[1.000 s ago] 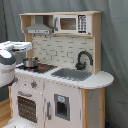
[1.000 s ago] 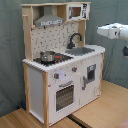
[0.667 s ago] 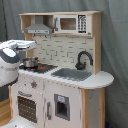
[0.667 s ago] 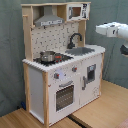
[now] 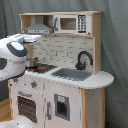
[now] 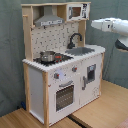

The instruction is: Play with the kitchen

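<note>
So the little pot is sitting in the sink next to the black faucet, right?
Not quite. The little pot is on the stovetop, not in the sink; the sink beside the black faucet looks empty. The second exterior view shows this most plainly.

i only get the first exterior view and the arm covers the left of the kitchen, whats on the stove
Observer: In the second exterior view nothing blocks the kitchen. A small pot stands upright on the stovetop.
Operator: oven door open or shut
Observer: The oven door looks shut, flush with the front.
Operator: how high is the arm
Observer: The arm comes in from the second exterior view's right, about level with the microwave. I cannot tell whether it touches the kitchen.
</note>
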